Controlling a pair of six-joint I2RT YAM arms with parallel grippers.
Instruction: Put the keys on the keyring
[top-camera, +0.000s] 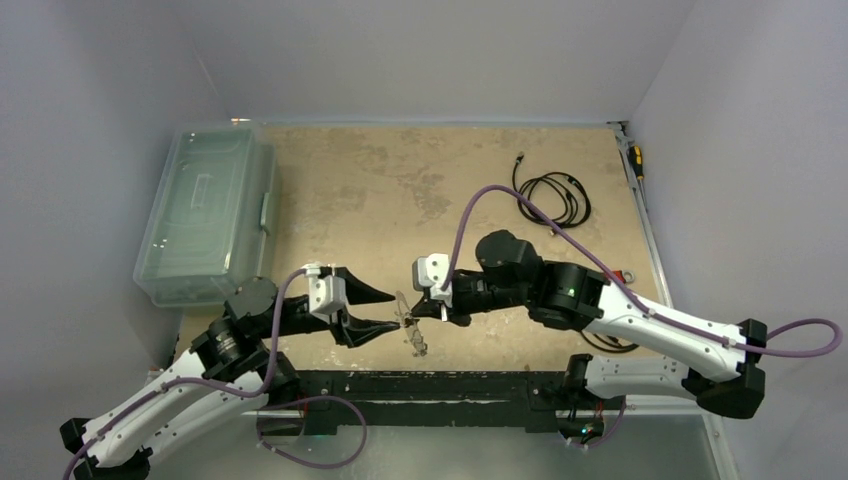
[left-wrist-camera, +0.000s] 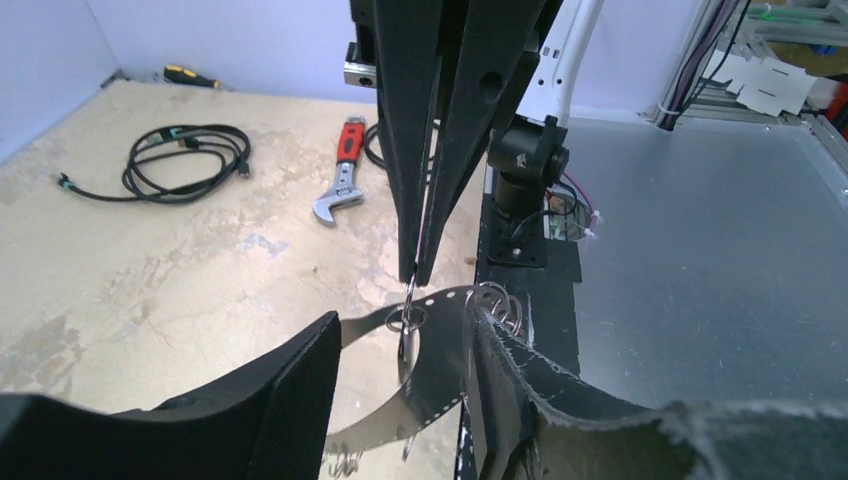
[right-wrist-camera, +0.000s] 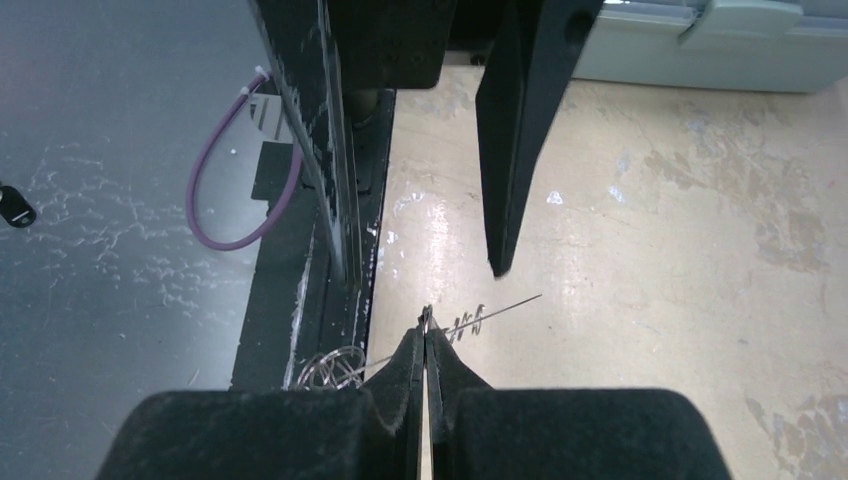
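The keyring, a wide silvery crescent loop with dotted edges, hangs just beyond the spread fingertips of my left gripper and leans on the right-hand finger. From above, my right gripper comes down shut on a small ring threaded on the loop. A thin silver sliver dangles under that ring; I cannot tell whether it is one of the keys. In the right wrist view the right gripper pinches the ring's edge, and the keyring shows edge-on. From the top, the two grippers meet near the table's front edge.
Several small wire rings bunch at the keyring's end. A red-handled wrench, a coiled black cable and a screwdriver lie at the right and far side. A clear plastic box stands at the left. A small black object lies on the grey metal floor.
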